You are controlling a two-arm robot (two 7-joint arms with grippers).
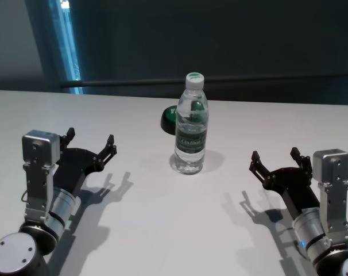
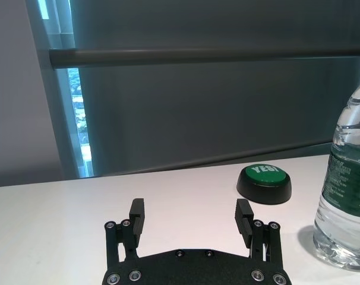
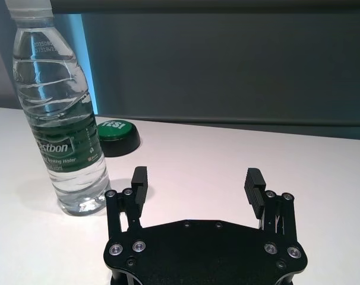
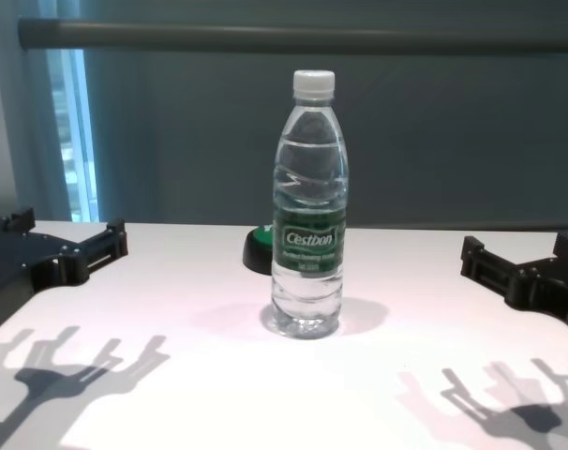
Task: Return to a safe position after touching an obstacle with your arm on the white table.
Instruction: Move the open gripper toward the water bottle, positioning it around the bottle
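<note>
While both arms hover low over the white surface (image 1: 162, 230), my holdings read thus. Left claw (image 1: 91, 144): released, fingers spread, grasping nothing, well apart from the bottle. Water bottle (image 1: 191, 123): upright on the surface, white cap on, between my two claws and slightly farther out than either. Green button (image 1: 169, 119): just behind the bottle. Right claw (image 1: 275, 160): released, fingers spread, grasping nothing, well apart from the bottle.

Black screw-studded grippers, ribbed fingers (image 3: 254, 184), silver wrist blocks, grey joints.
</note>
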